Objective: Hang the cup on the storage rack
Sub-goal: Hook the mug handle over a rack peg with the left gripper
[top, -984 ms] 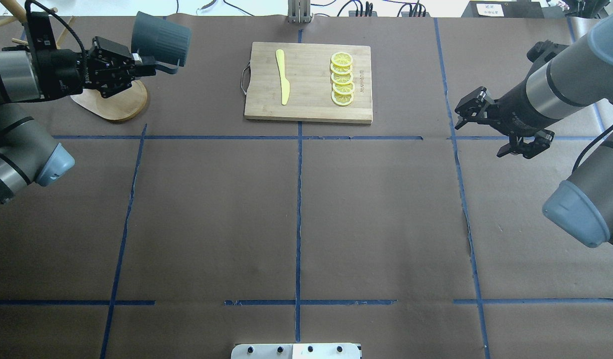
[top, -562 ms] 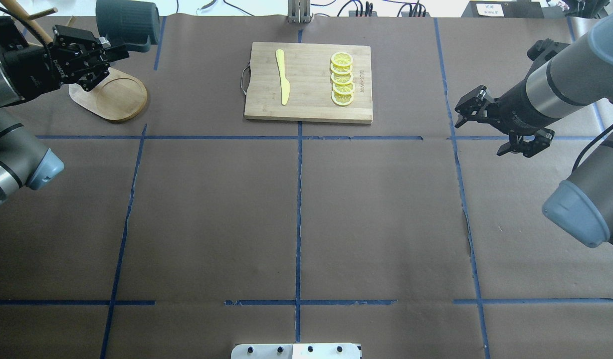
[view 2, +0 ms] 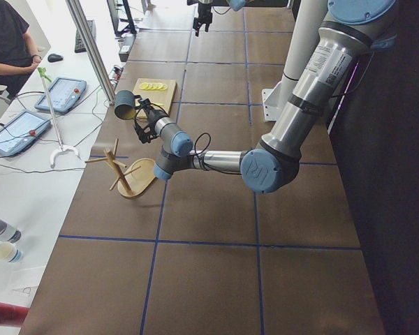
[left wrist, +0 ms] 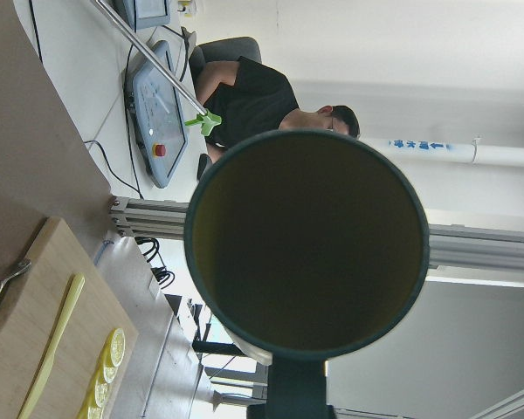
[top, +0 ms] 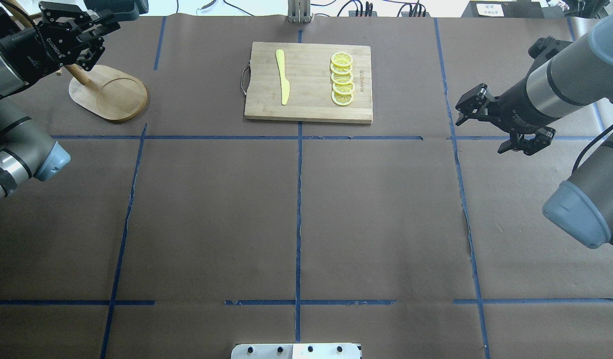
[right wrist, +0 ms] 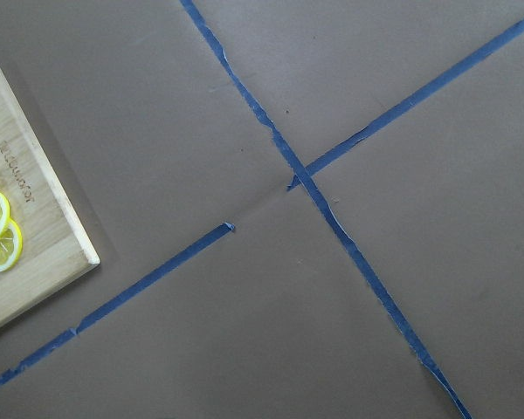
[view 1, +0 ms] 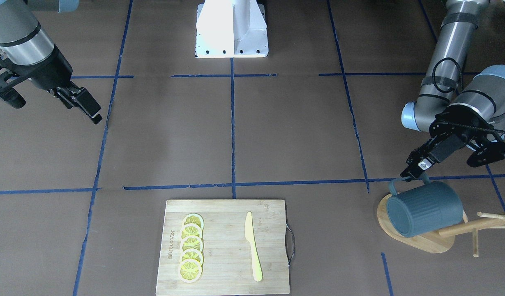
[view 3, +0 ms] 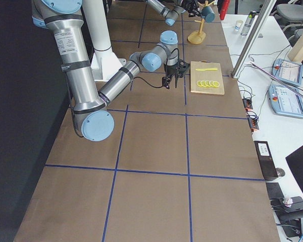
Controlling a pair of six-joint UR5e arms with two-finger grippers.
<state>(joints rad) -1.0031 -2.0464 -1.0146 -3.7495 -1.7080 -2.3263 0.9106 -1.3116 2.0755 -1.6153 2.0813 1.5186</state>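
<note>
My left gripper [view 1: 416, 169] is shut on the squared handle of the dark teal-grey ribbed cup [view 1: 425, 207]. It holds the cup on its side in the air beside the light wooden storage rack [view 1: 435, 243], close to its pole and pegs [view 1: 474, 225]. From overhead, the cup [top: 117, 7] is cut off by the top edge, and the rack's oval base [top: 109, 94] lies below my left gripper [top: 102, 21]. The left wrist view looks into the cup's yellowish mouth [left wrist: 307, 240]. My right gripper [top: 479, 130] is open and empty, above the table's right side.
A bamboo cutting board [top: 308, 102] with a yellow knife [top: 282, 77] and a row of lemon slices [top: 342, 80] lies at the far middle. Blue tape lines cross the brown table. An operator sits beyond the far edge [view 2: 7, 42].
My left gripper has carried the cup left and toward the far edge, from right of the rack base to beside the rack's pole. The right arm has barely moved.
</note>
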